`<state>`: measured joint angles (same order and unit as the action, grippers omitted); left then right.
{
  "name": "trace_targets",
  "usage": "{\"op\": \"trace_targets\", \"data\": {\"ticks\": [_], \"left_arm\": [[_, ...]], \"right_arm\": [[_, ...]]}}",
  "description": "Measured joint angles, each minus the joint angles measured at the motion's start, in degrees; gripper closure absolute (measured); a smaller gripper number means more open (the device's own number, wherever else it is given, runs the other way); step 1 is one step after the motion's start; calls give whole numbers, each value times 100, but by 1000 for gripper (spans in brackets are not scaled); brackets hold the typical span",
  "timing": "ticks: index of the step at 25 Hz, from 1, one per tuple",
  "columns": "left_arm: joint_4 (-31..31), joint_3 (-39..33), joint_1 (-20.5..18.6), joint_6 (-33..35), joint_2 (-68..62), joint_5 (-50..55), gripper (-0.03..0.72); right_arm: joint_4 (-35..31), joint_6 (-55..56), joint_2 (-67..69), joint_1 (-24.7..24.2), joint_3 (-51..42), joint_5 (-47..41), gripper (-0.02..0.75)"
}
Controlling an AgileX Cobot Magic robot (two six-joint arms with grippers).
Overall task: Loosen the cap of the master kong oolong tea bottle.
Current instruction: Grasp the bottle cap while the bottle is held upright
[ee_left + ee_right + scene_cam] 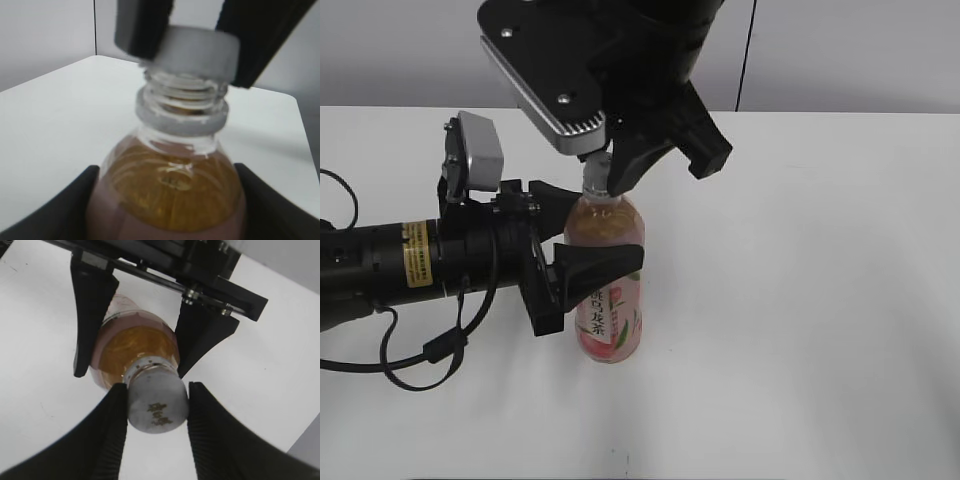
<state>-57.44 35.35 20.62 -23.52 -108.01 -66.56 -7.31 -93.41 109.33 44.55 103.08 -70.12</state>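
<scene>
bottle point(610, 290): clear glossy plastic | cap point(157, 402): matt white plastic | table point(820, 300): smooth matt white

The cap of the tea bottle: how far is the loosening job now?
Done: the left gripper is shut on the master kong oolong tea bottle, which stands upright on the table. In hand: the right gripper is shut on the cap, with bare threads showing below it in the left wrist view. Left: nothing, the cap is already loose.

- Left arm point(390, 262): black barrel body, yellow warning label point(415, 254), looping black cables point(420, 350).
- Silver-grey wrist camera box point(478, 152) mounted on it.
- Right arm point(620, 60): black, with grey screwed plate point(545, 85).
- Black smooth fingers point(220, 440).
</scene>
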Motion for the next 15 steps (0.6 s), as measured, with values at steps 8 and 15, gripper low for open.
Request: {"op": "trace_targets", "data": {"ticks": [8,15], "left_arm": [[4,0,0,0,0,0,223],[6,0,0,-4,0,6,223]], "right_arm": [[-5,6,-1,0,0,0,464],[37,63,-31,0,180,1,464]]}}
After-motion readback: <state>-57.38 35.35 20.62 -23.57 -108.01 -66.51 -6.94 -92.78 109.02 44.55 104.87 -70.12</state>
